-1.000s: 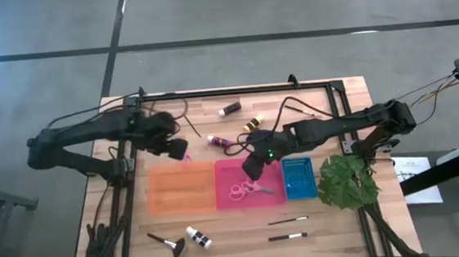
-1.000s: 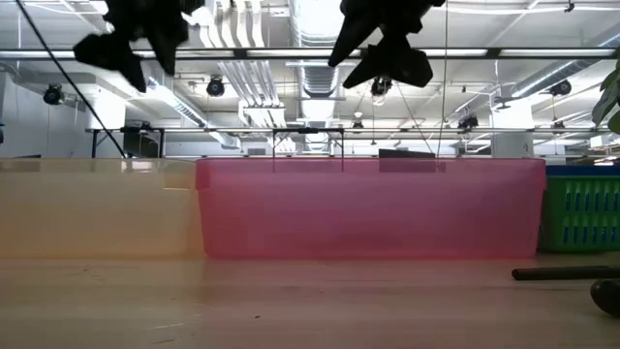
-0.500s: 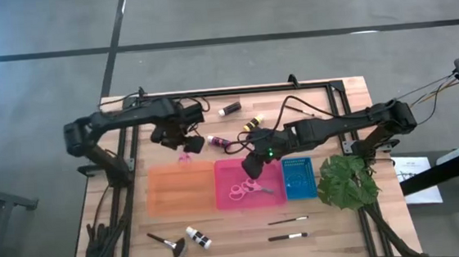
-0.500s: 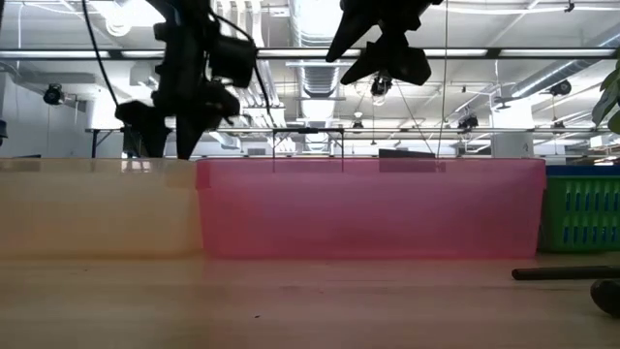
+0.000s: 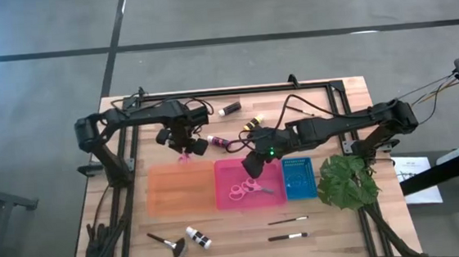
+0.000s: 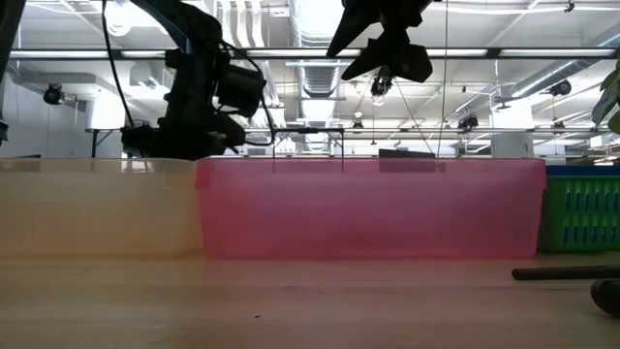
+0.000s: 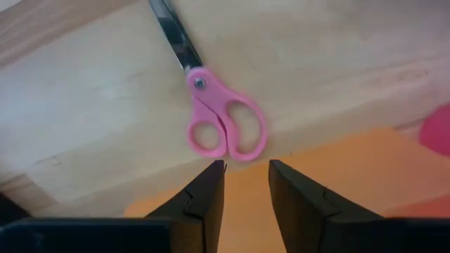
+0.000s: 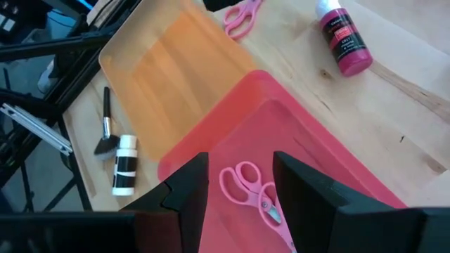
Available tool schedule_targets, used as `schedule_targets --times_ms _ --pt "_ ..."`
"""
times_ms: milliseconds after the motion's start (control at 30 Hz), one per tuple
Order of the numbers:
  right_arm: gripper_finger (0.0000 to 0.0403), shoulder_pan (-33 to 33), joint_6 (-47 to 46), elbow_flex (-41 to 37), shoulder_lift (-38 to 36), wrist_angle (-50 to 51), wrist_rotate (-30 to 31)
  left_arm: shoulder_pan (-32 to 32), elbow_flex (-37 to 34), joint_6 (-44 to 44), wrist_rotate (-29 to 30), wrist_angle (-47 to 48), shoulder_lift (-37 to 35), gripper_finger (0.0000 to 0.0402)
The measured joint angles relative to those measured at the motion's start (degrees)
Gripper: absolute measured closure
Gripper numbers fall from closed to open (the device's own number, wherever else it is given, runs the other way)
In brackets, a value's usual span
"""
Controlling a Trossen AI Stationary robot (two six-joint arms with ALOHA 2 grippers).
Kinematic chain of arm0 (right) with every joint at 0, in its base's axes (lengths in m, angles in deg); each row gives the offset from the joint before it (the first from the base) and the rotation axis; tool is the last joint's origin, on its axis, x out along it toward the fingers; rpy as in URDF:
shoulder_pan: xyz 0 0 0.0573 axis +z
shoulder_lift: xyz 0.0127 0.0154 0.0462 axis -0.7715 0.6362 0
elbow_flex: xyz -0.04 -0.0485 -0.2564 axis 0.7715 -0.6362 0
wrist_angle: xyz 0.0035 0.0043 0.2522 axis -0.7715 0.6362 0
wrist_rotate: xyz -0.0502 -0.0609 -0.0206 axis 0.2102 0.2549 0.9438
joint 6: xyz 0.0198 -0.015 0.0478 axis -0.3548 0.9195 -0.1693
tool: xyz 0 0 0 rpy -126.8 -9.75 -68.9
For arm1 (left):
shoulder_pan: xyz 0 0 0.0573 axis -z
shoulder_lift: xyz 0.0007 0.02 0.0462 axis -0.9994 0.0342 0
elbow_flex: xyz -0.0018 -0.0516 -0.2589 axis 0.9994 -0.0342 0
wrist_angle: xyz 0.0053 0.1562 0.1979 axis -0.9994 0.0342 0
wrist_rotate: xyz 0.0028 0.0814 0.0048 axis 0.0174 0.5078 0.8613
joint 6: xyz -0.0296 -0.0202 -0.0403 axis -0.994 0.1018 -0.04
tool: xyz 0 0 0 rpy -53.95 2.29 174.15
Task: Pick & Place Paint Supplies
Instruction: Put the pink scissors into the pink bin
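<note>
No text, brand, number or sign can be read anywhere in these views. The pink paint bottle (image 8: 342, 43) carries a dark label with small pale marks, and the white bottle (image 8: 125, 165) has black bands, but neither shows any legible letters. A sheet of paper (image 5: 413, 166) lying off the table's right edge bears faint print too small to make out.
</note>
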State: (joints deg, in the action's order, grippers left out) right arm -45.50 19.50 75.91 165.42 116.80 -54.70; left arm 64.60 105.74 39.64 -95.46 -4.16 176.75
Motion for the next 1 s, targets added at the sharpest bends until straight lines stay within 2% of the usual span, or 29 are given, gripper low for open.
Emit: schedule_targets --times_ms 433,1000 --pt "0.0246 0.0 -1.6 0.0 -0.3 0.1 -0.2 -0.8 -8.6 -0.9 -2.7 -8.6 0.0 0.0285" --pt "0.0246 0.0 -2.5 0.0 -0.3 0.2 0.5 -1.1 -10.3 -0.6 -3.4 -12.9 0.0 0.0285"
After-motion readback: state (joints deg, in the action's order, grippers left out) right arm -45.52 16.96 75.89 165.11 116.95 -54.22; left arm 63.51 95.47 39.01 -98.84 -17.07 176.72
